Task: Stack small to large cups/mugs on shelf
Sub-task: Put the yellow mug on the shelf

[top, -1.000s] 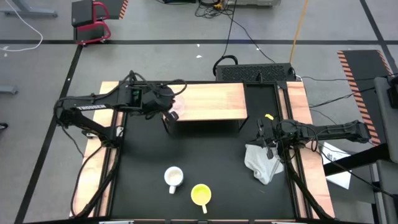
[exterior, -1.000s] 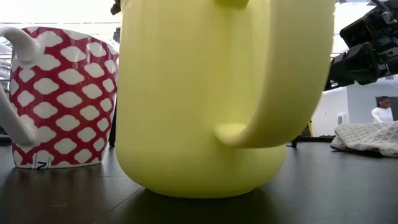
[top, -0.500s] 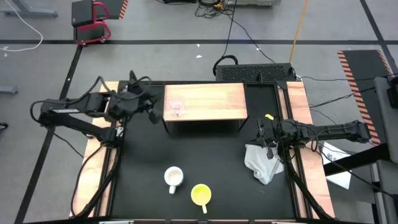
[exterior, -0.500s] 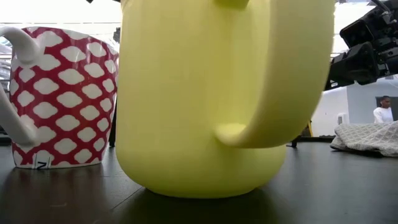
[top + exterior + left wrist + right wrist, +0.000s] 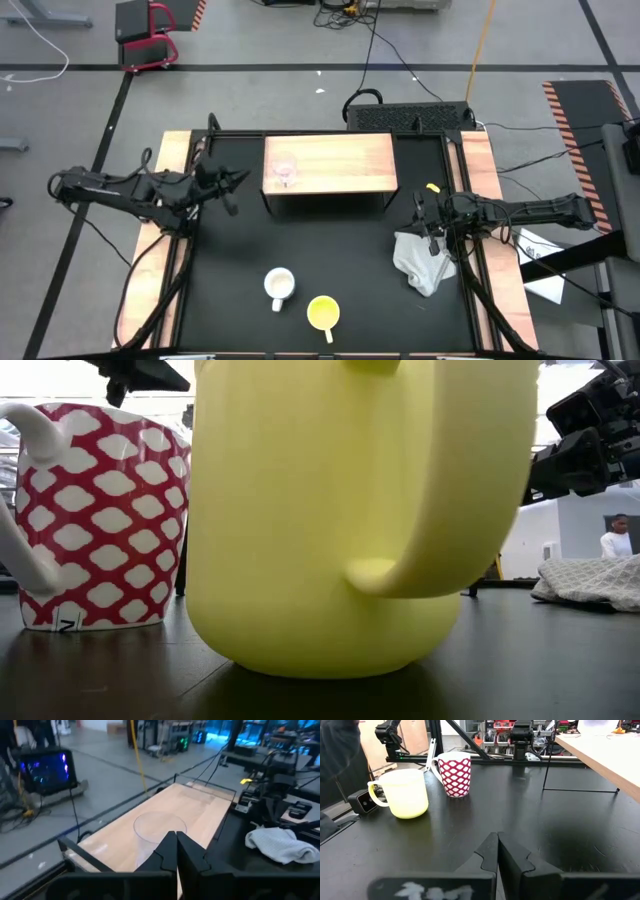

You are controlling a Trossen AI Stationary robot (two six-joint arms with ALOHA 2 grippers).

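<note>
A small clear glass cup (image 5: 284,170) (image 5: 159,831) stands upright on its base at the left end of the light wooden shelf (image 5: 340,165) (image 5: 200,810). My left gripper (image 5: 237,183) (image 5: 176,845) is shut and holds nothing; it hovers left of the shelf, pointing at the cup. On the black tabletop near the front edge stand a white mug with a red pattern (image 5: 279,286) (image 5: 455,775) (image 5: 95,520) and a yellow mug (image 5: 323,313) (image 5: 402,792) (image 5: 350,510). My right gripper (image 5: 425,215) (image 5: 497,849) is shut and holds nothing; it waits at the table's right side.
A crumpled white cloth (image 5: 420,262) (image 5: 277,845) lies on the tabletop just in front of my right gripper. Wooden side boards (image 5: 160,250) run along both sides of the black tabletop. A person (image 5: 612,538) stands far off in the room.
My left gripper has drawn back from the glass cup toward the table's left edge, sinking a little and tipping up toward level. The glass cup stays standing on the shelf's left end.
</note>
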